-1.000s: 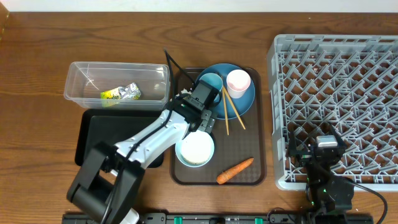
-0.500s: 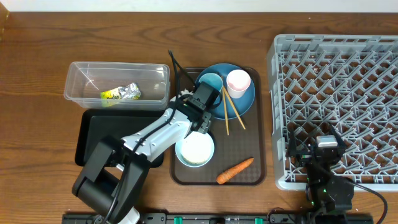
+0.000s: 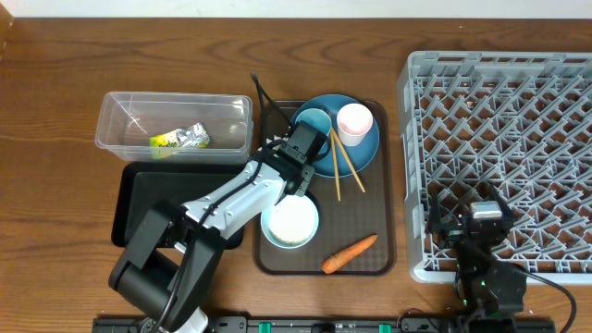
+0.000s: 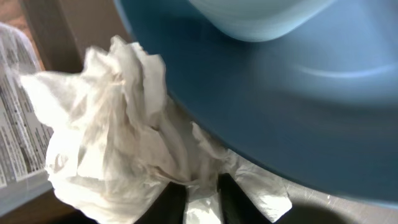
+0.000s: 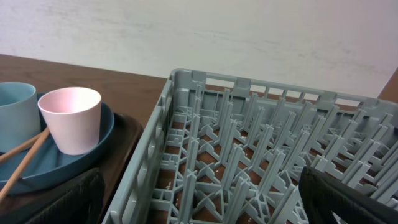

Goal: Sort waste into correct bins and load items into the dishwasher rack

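Observation:
Crumpled white paper (image 4: 112, 124) lies against the left rim of the round blue plate (image 4: 280, 112), and my left gripper (image 4: 202, 199) is shut on it. From overhead that gripper (image 3: 294, 148) sits at the plate's (image 3: 356, 153) left edge and hides the paper. On the plate stand a light blue cup (image 3: 313, 122), a pale pink cup (image 3: 354, 120) and two chopsticks (image 3: 344, 162). Below are a white bowl (image 3: 290, 222) and an orange carrot (image 3: 350, 253). My right gripper (image 5: 199, 199) hangs open over the front left corner of the grey dishwasher rack (image 5: 249, 143).
A clear tub (image 3: 120, 129) at the left holds a yellow-green wrapper (image 3: 180, 139). The shallow black tray (image 3: 139, 199) lies in front of it. Plate, bowl and carrot rest on a brown serving tray (image 3: 370, 213). The rack (image 3: 499, 139) fills the right side.
My left gripper's jaws have closed from wide open onto the crumpled paper. The left arm shifted slightly. The right arm has not moved.

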Robot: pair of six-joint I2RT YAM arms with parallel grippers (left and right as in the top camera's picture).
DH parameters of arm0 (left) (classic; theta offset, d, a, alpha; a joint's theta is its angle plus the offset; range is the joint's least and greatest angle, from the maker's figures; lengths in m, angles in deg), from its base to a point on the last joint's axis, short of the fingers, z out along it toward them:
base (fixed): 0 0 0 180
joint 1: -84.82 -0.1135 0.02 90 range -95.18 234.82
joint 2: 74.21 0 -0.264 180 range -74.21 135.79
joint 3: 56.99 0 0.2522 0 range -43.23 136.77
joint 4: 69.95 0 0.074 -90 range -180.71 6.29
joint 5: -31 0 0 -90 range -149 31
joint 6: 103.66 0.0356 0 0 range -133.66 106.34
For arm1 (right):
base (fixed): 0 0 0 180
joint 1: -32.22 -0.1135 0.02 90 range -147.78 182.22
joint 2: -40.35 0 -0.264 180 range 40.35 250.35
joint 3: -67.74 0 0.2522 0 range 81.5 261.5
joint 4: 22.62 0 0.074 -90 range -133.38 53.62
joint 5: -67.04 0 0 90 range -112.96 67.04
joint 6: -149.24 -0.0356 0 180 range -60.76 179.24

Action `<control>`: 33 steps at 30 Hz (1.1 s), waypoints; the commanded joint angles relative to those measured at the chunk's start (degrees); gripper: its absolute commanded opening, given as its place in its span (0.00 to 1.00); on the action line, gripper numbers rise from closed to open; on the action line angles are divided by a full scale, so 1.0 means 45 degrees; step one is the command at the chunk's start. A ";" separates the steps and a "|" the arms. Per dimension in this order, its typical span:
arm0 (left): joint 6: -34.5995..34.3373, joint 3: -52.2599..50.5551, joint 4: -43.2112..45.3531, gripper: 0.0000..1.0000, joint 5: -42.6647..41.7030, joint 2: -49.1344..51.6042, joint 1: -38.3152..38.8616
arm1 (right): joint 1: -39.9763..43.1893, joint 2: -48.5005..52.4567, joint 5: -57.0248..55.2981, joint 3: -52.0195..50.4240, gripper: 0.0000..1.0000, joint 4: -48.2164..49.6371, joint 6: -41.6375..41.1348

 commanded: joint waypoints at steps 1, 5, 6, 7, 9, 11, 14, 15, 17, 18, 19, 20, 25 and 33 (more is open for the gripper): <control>0.0024 -0.0087 -0.0087 0.12 0.0340 0.0044 -0.0019 | -0.0019 -0.0019 -0.0083 -0.0024 0.99 -0.0034 -0.0097; 0.0024 -0.0083 -0.0359 0.06 0.0782 -0.0486 -0.0019 | -0.0019 -0.0019 -0.0083 -0.0024 0.99 -0.0034 -0.0097; 0.0024 -0.0083 -0.0452 0.06 0.0782 -0.0680 -0.0019 | -0.0019 -0.0019 -0.0083 -0.0024 0.99 -0.0034 -0.0097; 0.0024 -0.0083 -0.0573 0.06 0.0777 -0.0937 -0.0019 | -0.0019 -0.0019 -0.0083 -0.0024 0.99 -0.0034 -0.0097; 0.0024 -0.0083 -0.0821 0.06 0.0777 -0.1481 -0.0019 | -0.0019 -0.0019 -0.0083 -0.0024 0.99 -0.0034 -0.0092; 0.0019 -0.0087 -0.1015 0.06 0.0777 -0.1928 -0.0019 | -0.0019 -0.0019 -0.0083 -0.0024 0.99 -0.0034 -0.0097; -0.0034 -0.0087 -0.1409 0.06 0.0767 -0.2613 -0.0019 | -0.0019 -0.0019 -0.0083 -0.0024 0.99 -0.0034 -0.0097; -0.0034 -0.0087 -0.1545 0.06 0.0724 -0.2803 -0.0019 | -0.0019 -0.0019 -0.0083 -0.0024 0.99 -0.0034 -0.0097; -0.0073 -0.0087 -0.1826 0.06 0.0486 -0.3167 -0.0019 | -0.0019 -0.0019 -0.0083 -0.0024 0.99 -0.0034 -0.0092; -0.0073 -0.0087 -0.1972 0.06 0.0277 -0.3366 -0.0019 | -0.0019 -0.0019 -0.0083 -0.0024 0.99 -0.0034 -0.0097; -0.0073 -0.0087 -0.2103 0.06 0.0136 -0.3565 -0.0019 | -0.0019 -0.0019 -0.0083 -0.0024 0.99 -0.0034 -0.0097; -0.0073 -0.0087 -0.2161 0.06 0.0097 -0.3764 -0.0019 | -0.0019 -0.0019 -0.0083 -0.0024 0.99 -0.0034 -0.0097; -0.0078 -0.0087 -0.2079 0.06 0.0112 -0.4979 -0.0024 | -0.0019 -0.0019 -0.0083 -0.0024 0.99 -0.0034 -0.0097; -0.1049 -0.0087 -0.1224 0.06 0.1166 -0.6212 -0.0792 | -0.0019 -0.0019 -0.0083 -0.0024 0.99 -0.0034 -0.0097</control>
